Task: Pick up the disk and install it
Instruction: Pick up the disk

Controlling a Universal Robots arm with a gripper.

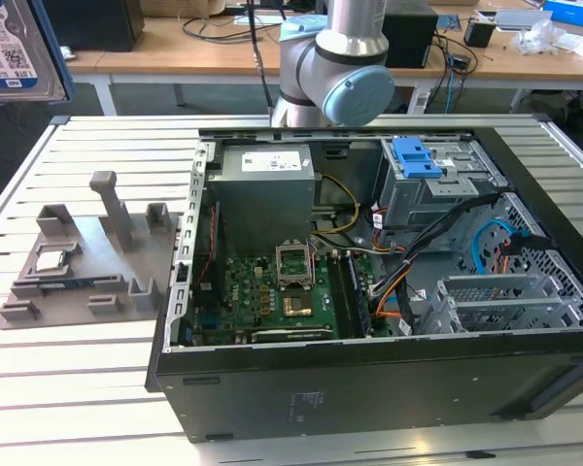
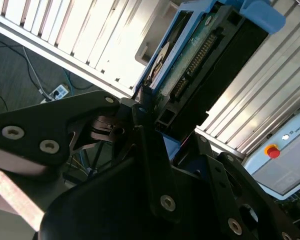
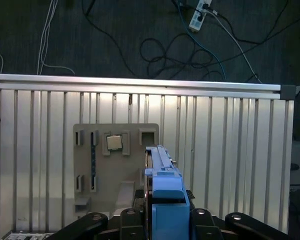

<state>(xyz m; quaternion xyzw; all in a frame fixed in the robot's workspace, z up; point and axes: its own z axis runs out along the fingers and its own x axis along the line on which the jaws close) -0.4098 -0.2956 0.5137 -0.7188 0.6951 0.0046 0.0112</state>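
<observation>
Black gripper (image 2: 149,107) fingers clamped on flat silver-grey hard disk (image 2: 197,55) with blue plastic rails, held above slatted aluminium table (image 3: 230,150) and grey plastic fixture tray (image 3: 115,170)

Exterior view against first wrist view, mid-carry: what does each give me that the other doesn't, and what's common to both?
Exterior view adds: the open computer case with its motherboard and power supply box.

First wrist view adds: the end effector closed on the disk, which is held edge-on above the table, and the floor cables and power strip beyond it.

Shared: the disk, face-on in the exterior view's top left corner, the grey fixture holding the processor chip, and the slatted table.
</observation>
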